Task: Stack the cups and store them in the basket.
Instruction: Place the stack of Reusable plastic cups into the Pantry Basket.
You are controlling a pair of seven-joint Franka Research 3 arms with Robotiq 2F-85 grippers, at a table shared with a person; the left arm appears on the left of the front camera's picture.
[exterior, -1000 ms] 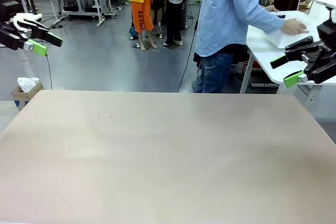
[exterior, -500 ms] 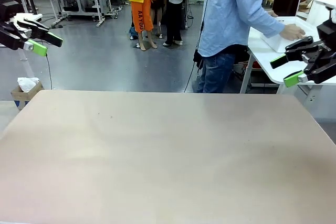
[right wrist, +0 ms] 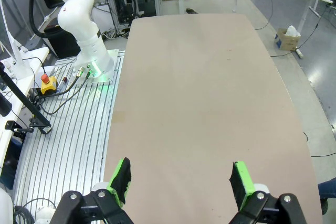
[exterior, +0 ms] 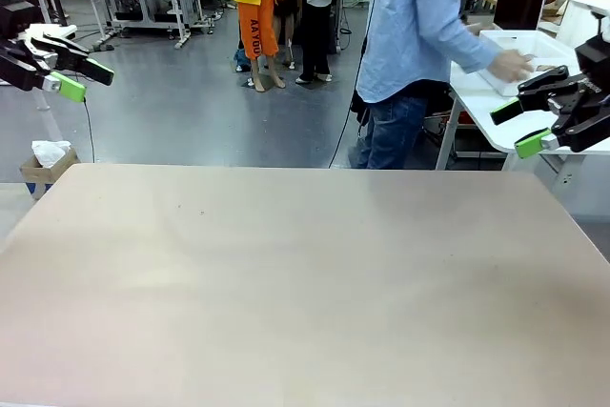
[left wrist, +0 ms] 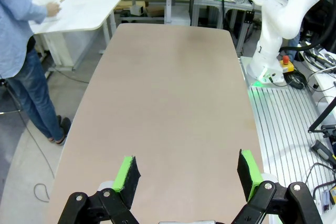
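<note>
Since a second ago we've kept both the left gripper [exterior: 84, 78] and right gripper [exterior: 519, 127] wide open and empty above the table [exterior: 305, 274], while the person's hand [exterior: 512, 65] shifted along the white basket [exterior: 534, 46] on the side table.

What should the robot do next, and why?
Probably just wait. Both tools, left tool and right tool, hang open off the table's sides. The person's hand is on a white bin at the side table, so it isn't within reach.
</note>
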